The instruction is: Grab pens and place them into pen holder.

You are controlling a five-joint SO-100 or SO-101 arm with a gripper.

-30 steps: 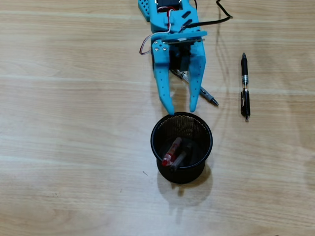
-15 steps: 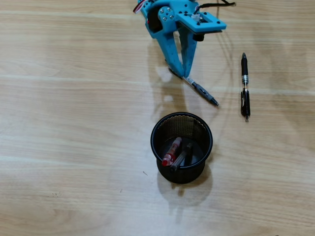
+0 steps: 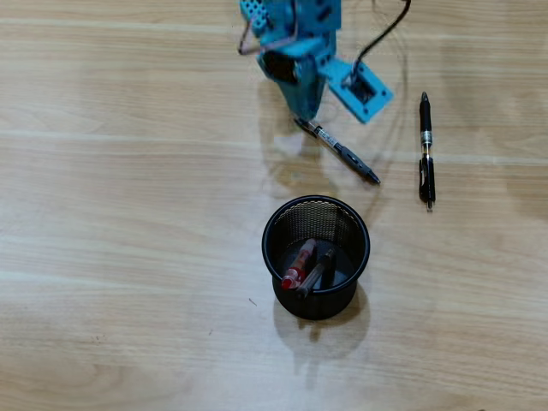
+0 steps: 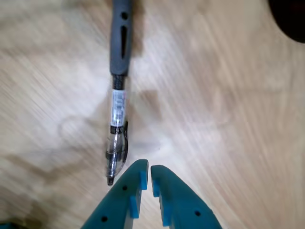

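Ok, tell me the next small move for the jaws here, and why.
Probably open the jaws and shift over the nearer black pen. In the wrist view the gripper looks nearly shut and sits beside the pen's end, not around it, so closing now would grab nothing.

Overhead view: bright, even, warm light on the pale wood-grain table [image 3: 128, 214], no glare. The round black wire-mesh pen holder [image 3: 316, 257] throws a soft shadow below and right of itself, so light probably comes from the upper left. Diffuse shadow under the blue arm [image 3: 295, 43]. Sharp except for the blurred arm, no edge distortion. Wrist view: motion blur smears the wood grain; black-grip clear-barrel pen [image 4: 117, 102] is soft, its label unreadable; the blue two-finger gripper [image 4: 145, 174] at the bottom is sharper.
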